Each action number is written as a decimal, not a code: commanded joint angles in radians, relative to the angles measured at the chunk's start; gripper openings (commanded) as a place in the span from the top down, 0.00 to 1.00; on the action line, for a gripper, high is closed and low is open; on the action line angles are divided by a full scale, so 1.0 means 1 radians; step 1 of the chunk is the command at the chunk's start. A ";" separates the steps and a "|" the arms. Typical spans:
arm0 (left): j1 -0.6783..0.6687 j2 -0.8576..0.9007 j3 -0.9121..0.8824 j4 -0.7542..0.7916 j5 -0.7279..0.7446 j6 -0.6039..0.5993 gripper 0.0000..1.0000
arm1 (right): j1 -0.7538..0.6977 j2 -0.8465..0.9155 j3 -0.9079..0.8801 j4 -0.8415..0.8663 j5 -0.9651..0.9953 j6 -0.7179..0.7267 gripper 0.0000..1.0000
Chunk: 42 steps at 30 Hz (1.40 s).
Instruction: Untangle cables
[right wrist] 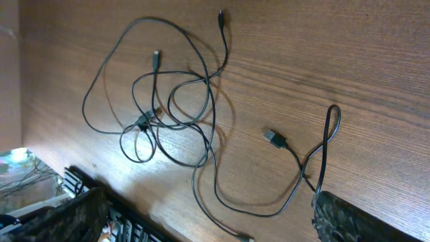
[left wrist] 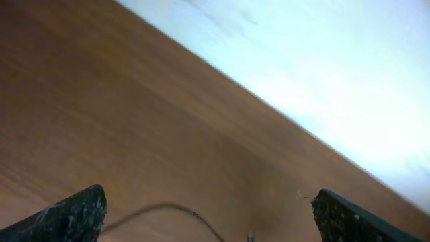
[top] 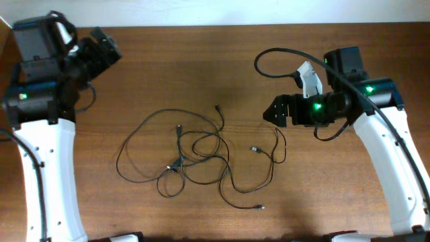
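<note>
A few thin black cables [top: 195, 151] lie tangled in loops on the wooden table's middle, with small plugs at their ends. They also show in the right wrist view [right wrist: 178, 107]. A loose plug [right wrist: 272, 138] lies off the tangle, and a loop of cable [top: 280, 144] lies just below my right gripper [top: 267, 112]. My right gripper is open and empty, above the table to the right of the tangle. My left gripper [top: 111, 47] is open and empty at the far left corner, away from the cables. One cable arc [left wrist: 168, 210] shows between its fingers.
The wooden table [top: 215, 60] ends at a pale wall along the far edge [left wrist: 322, 81]. A thick black cable [top: 275, 57] fixed to the right arm loops over the table. The table's near edge and clutter beyond it [right wrist: 60, 195] show in the right wrist view.
</note>
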<state>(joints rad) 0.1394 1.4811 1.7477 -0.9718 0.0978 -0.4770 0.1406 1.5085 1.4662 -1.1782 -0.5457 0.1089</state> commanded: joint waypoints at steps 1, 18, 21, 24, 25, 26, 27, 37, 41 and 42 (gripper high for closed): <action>-0.127 0.024 0.003 -0.177 -0.008 -0.016 0.01 | -0.004 -0.022 0.010 -0.008 0.005 0.003 0.02; -0.150 0.058 0.003 -0.253 -0.072 -0.144 0.01 | 0.407 0.031 -0.433 0.412 0.211 -0.076 0.19; -0.150 0.058 0.003 -0.253 -0.072 -0.144 0.01 | 0.430 0.076 -0.437 0.487 0.223 0.016 0.19; -0.150 0.058 0.003 -0.257 -0.072 -0.144 0.01 | 0.430 0.128 -0.437 0.567 0.217 0.247 0.22; -0.150 0.058 0.003 -0.257 -0.072 -0.144 0.01 | 0.435 0.151 -0.437 0.584 0.211 0.282 0.26; -0.150 0.058 0.003 -0.257 -0.072 -0.144 0.01 | 0.441 0.173 -0.437 0.599 0.206 0.301 0.28; -0.150 0.058 0.003 -0.256 -0.072 -0.144 0.01 | 0.448 0.196 -0.437 0.619 0.205 0.321 0.31; -0.150 0.058 0.003 -0.260 -0.072 -0.144 0.01 | 0.454 0.338 -0.437 0.761 0.124 0.408 0.84; -0.150 0.058 0.003 -0.261 -0.073 -0.143 0.01 | 0.430 0.338 -0.435 0.850 0.053 0.393 0.96; -0.150 0.058 0.003 -0.261 -0.073 -0.143 0.01 | 0.413 0.335 -0.428 0.875 0.006 0.385 0.96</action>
<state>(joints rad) -0.0135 1.5375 1.7500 -1.2308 0.0399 -0.6109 0.5823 1.8412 1.0302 -0.3496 -0.4370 0.5148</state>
